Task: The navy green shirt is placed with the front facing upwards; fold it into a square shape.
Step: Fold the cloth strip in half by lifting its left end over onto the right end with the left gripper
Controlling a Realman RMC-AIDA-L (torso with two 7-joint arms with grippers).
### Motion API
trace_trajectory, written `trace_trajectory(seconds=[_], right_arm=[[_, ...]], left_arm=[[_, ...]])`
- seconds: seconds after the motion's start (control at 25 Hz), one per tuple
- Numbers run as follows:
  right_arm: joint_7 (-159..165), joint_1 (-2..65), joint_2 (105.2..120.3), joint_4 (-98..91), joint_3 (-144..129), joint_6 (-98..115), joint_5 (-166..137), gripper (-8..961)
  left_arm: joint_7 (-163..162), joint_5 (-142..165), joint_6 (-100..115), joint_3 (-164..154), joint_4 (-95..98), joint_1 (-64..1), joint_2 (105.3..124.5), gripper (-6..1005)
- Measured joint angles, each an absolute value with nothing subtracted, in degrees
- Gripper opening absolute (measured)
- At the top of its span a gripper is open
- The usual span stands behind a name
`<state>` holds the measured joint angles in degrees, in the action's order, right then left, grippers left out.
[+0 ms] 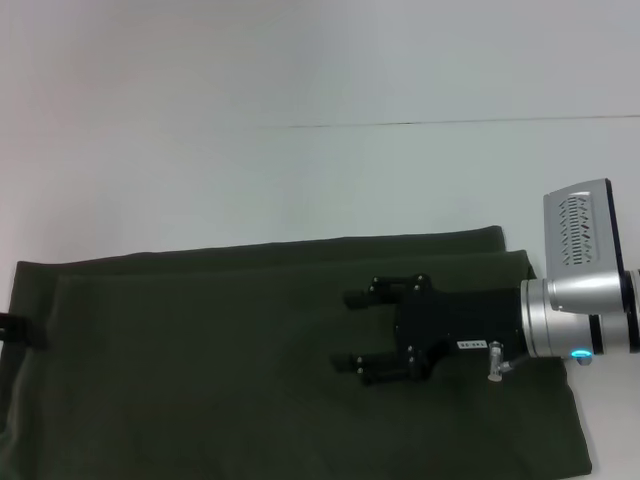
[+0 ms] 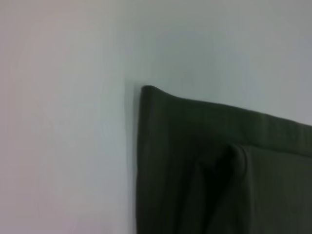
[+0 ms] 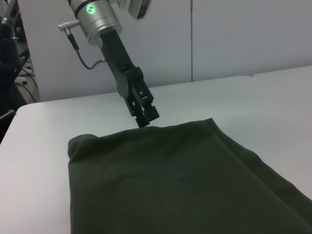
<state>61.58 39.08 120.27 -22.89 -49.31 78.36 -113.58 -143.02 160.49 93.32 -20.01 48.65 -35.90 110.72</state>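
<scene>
The navy green shirt (image 1: 200, 380) lies on the white table (image 1: 300, 170), folded into a long band running left to right. Its lettering and collar are hidden. My right gripper (image 1: 342, 332) is open and empty above the band's right half, fingers pointing left. My left gripper (image 1: 18, 330) is at the shirt's left end, mostly cut off by the picture edge. The right wrist view shows the left gripper (image 3: 146, 119) pointing down, its tip at the far edge of the shirt (image 3: 170, 185). The left wrist view shows a flat shirt corner (image 2: 219, 185) with a small crease.
Bare white table lies beyond the shirt, with a thin seam (image 1: 450, 122) across the back. In the right wrist view, grey wall panels (image 3: 234, 39) stand behind the table and dark equipment with cables (image 3: 9, 53) sits past its edge.
</scene>
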Motion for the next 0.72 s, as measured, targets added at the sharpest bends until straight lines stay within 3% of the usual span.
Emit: trace_trajectory(seconds=[0.72], right_arm=[[63.8, 38.9, 120.24, -22.8, -49.3, 78.2, -111.2, 830]], left_arm=[[-141.2, 160.7, 89.4, -25.3, 49.1, -35.5, 111.85, 854]])
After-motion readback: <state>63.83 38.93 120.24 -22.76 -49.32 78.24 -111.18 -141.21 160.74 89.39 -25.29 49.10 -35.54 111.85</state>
